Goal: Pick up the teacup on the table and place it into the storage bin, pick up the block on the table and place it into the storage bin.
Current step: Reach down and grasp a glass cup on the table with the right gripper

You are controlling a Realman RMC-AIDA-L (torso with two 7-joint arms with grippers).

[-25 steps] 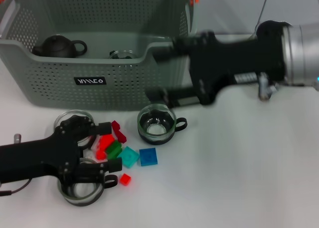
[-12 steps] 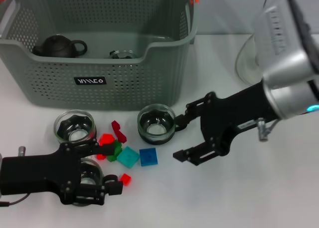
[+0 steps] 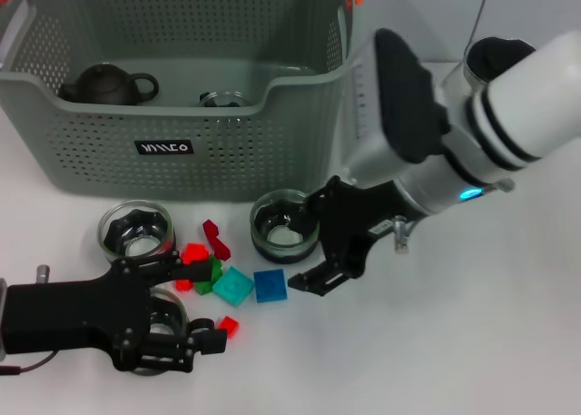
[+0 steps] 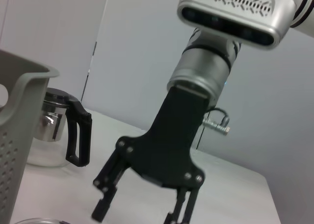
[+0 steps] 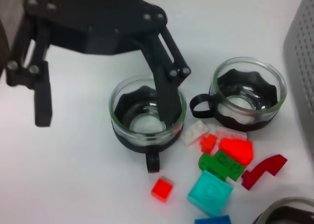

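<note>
My right gripper [image 3: 320, 240] hangs with its jaws spread wide and nothing between them, low over the white table [image 3: 472, 342]; one finger sits just beside the handle of a glass teacup [image 3: 284, 222] that stands in front of the storage bin [image 3: 172, 152], the other finger points down near a blue square block [image 3: 270, 285]; the left wrist view shows the same fingers [image 4: 103, 204] splayed apart and bare. My left gripper [image 3: 189, 308] lies low at the near left of the table, also wide open; both fingers are above a second teacup [image 5: 146, 111], and the glass is not pinched. A third teacup [image 3: 136, 229] stands apart, close to the bin's front wall. Between the cups lie scattered blocks: a teal square block [image 3: 233, 285], a green block [image 5: 222, 165], a small red block [image 3: 227, 325], a dark red piece [image 3: 215, 238]. Inside the bin sit a dark teapot [image 3: 107, 84] and another glass cup [image 3: 222, 99]. A glass pitcher [image 4: 56, 128] with a black handle stands on the table to the right of the bin.
</note>
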